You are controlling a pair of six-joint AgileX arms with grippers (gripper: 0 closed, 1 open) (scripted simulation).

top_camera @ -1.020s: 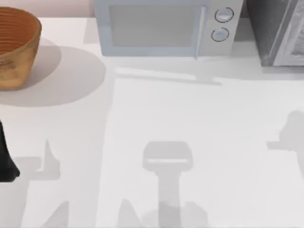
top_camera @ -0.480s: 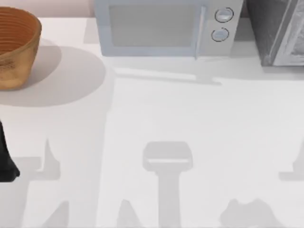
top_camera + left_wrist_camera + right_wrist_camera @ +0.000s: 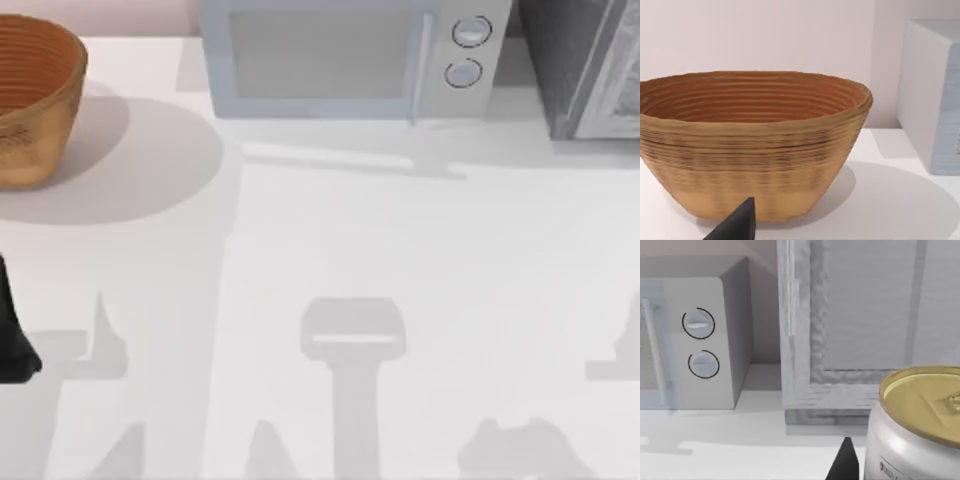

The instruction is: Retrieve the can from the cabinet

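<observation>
Can [image 3: 912, 425] sat close under my right wrist cam, gold lid up, silver body, w/ the cabinet [image 3: 860, 330] behind it and door looking shut. So I judged it already out of the cabinet and carried by my right arm, tho I couldn't tell whether the right gripper [image 3: 844, 460] was clamped on it; just one dark finger tip showed beside the can. Cabinet [image 3: 590, 65] stood at the table's back right, microwave [image 3: 345, 55] mid-back, basket [image 3: 35, 95] back left. Table [image 3: 400, 250] was bare in the middle. Left gripper [image 3: 737, 225] parked near the basket, at the left edge; its grip state I couldn't tell either. Left to do, I reckoned: set the can down on the table and let go.
</observation>
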